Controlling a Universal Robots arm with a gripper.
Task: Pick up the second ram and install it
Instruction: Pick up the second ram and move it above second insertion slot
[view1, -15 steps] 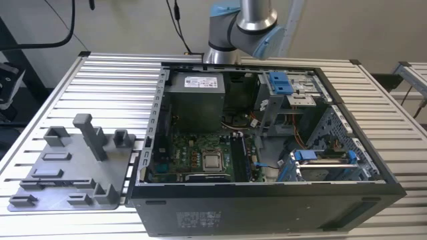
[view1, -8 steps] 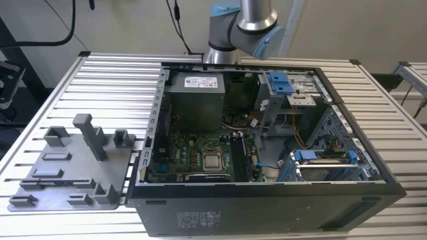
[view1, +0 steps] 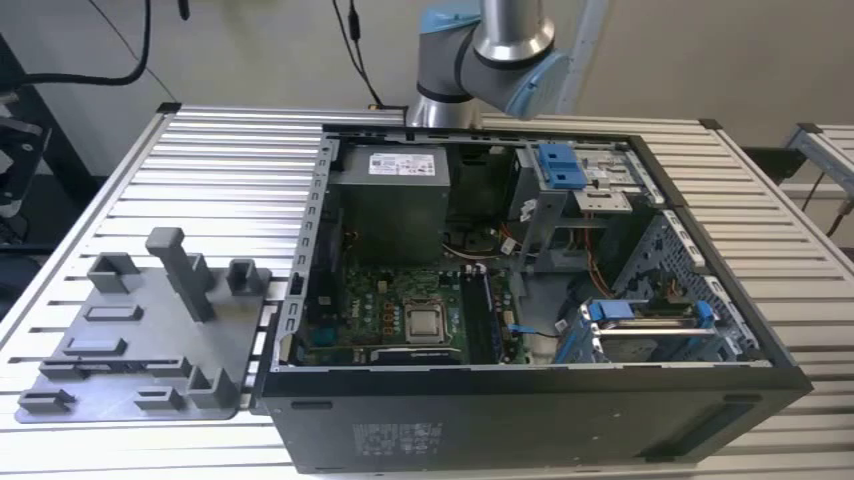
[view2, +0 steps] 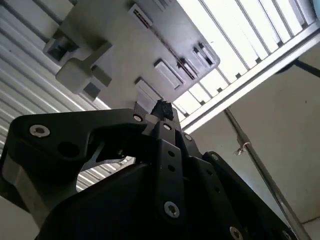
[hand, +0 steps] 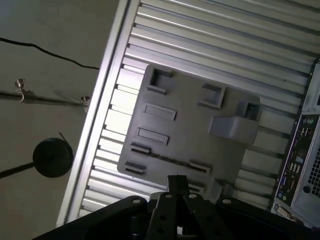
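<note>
Fingers (hand: 173, 184) apparently pressed together, over grey tray (hand: 185, 130) on slatted metal table (hand: 225, 35); pale floor (hand: 50, 65) beyond.

The tray (view1: 140, 338) is matt grey plastic, the table (view1: 227, 150) ribbed bare metal.

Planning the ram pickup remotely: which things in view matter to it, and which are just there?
Job: gripper, grey holder tray, dark strip in it that may be the second ram, open computer case, motherboard.
Just there: power supply, blue drive brackets, round black base.

The pincer (hand: 177, 181) is cropped in both wrist views, the arm (view1: 483, 40) in the exterior view.
</note>
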